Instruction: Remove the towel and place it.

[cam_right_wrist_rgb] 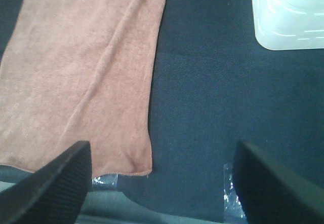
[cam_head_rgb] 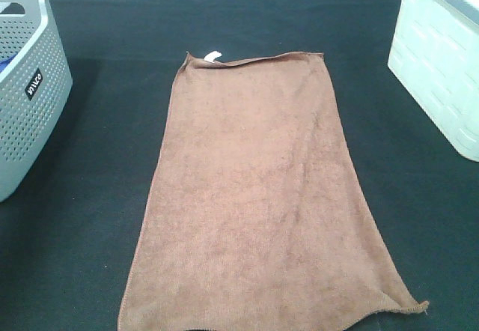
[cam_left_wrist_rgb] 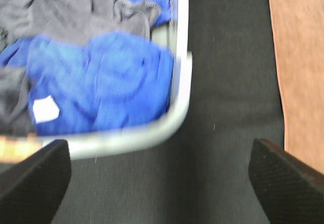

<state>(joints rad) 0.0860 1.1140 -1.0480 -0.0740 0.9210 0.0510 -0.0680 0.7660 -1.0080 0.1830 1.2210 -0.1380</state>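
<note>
The brown towel (cam_head_rgb: 254,196) lies spread flat on the dark table, its small white tag (cam_head_rgb: 212,56) at the far short edge. Neither gripper appears in the exterior high view. In the left wrist view my left gripper (cam_left_wrist_rgb: 162,183) is open over bare dark mat, with nothing between its fingers (cam_left_wrist_rgb: 35,178); a strip of the towel (cam_left_wrist_rgb: 298,57) runs along one side. My right gripper (cam_right_wrist_rgb: 162,183) is also open and holds nothing. It hovers just off a near corner of the towel (cam_right_wrist_rgb: 81,62), one of its fingers (cam_right_wrist_rgb: 50,188) over the towel's edge.
A grey perforated basket (cam_head_rgb: 30,84) stands at the left; its rim (cam_left_wrist_rgb: 152,133) encloses a blue cloth (cam_left_wrist_rgb: 101,82) and grey cloths (cam_left_wrist_rgb: 66,11). A white basket (cam_head_rgb: 441,54) stands at the back right, also seen as the white basket (cam_right_wrist_rgb: 288,16) beyond the right gripper.
</note>
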